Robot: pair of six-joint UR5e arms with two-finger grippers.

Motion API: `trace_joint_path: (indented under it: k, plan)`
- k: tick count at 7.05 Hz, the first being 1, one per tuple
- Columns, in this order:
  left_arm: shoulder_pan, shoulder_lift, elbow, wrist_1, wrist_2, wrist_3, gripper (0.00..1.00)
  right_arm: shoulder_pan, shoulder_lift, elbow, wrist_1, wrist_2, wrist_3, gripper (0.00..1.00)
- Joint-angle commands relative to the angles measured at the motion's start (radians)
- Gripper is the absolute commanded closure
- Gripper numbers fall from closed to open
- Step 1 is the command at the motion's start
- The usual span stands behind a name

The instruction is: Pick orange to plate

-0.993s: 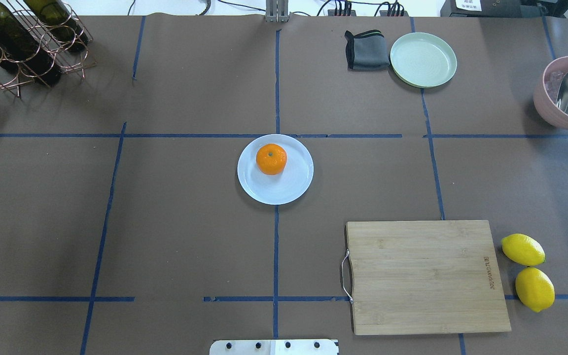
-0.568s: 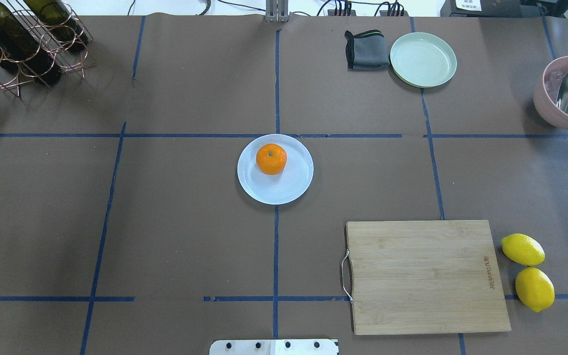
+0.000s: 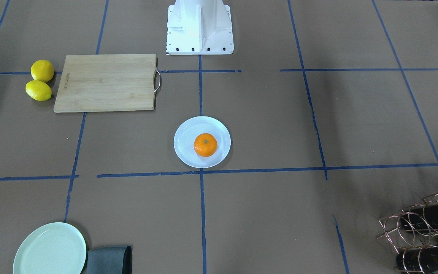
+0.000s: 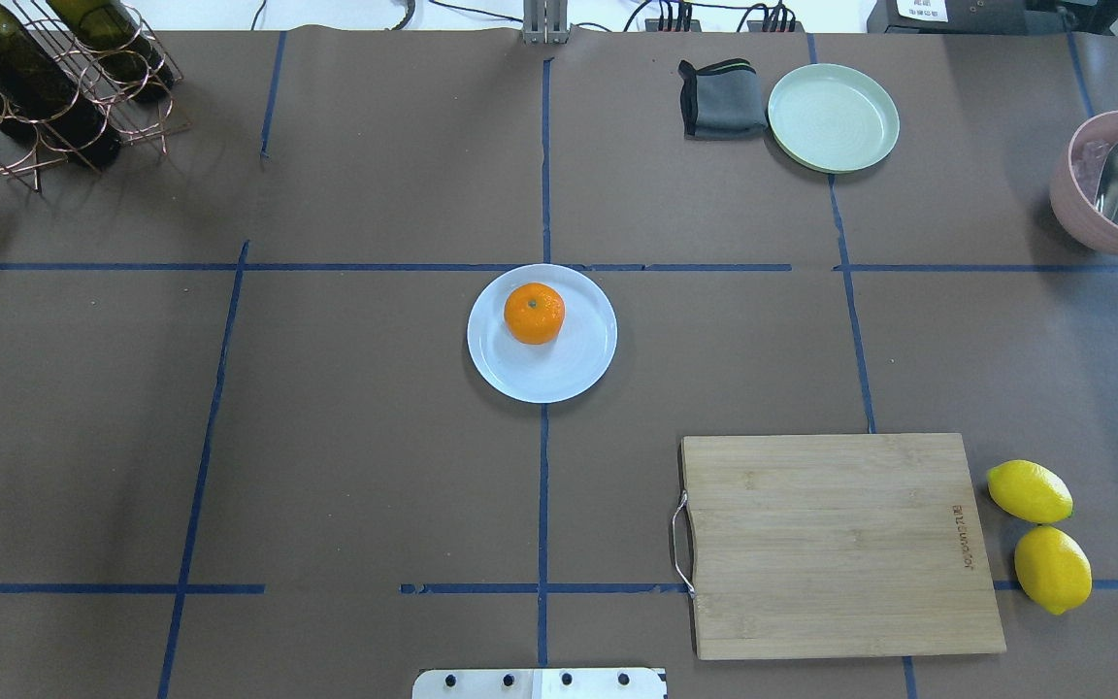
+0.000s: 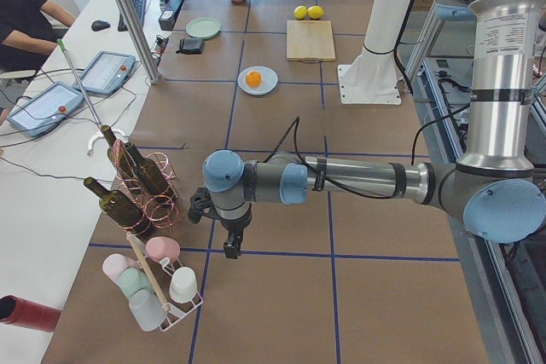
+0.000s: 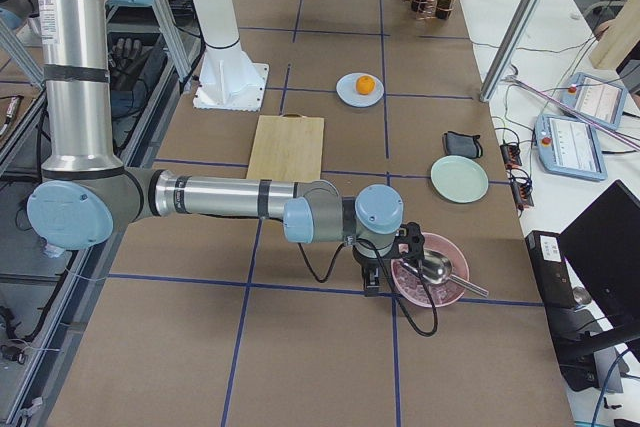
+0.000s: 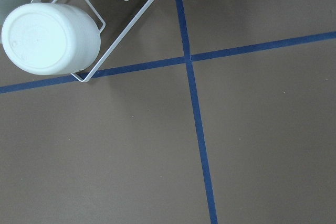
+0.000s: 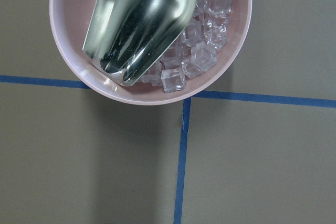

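The orange (image 4: 534,313) rests on the pale bluish-white plate (image 4: 549,377) at the table's middle, a little toward the plate's far left side. The front-facing view shows the same orange (image 3: 205,145) and plate (image 3: 184,146). No gripper is near them. My left gripper (image 5: 230,247) hangs over the table's left end beside the bottle rack, seen only in the exterior left view, so I cannot tell its state. My right gripper (image 6: 371,282) hangs at the right end next to the pink bowl, seen only in the exterior right view, state likewise unclear.
A bamboo cutting board (image 4: 836,544) and two lemons (image 4: 1029,490) lie front right. A mint-green plate (image 4: 833,117) and grey cloth (image 4: 721,98) sit at the back. A pink bowl (image 8: 231,45) holds ice and a metal scoop. A wine rack (image 4: 35,78) and white cup (image 7: 50,38) stand left.
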Motion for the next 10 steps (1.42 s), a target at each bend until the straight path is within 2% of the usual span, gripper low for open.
trace_joint_path:
  k: [1,6,10]
  plan:
    - [0.000,0.000,0.002,0.000,-0.005,-0.001,0.00,0.003,0.000,0.000,0.000,0.000,0.000,0.00]
    - [0.000,0.000,0.004,0.000,-0.008,-0.019,0.00,0.004,0.001,0.000,0.002,-0.002,0.002,0.00]
    - [-0.002,-0.003,0.004,-0.003,-0.013,-0.139,0.00,0.004,0.001,0.000,0.002,-0.002,0.002,0.00]
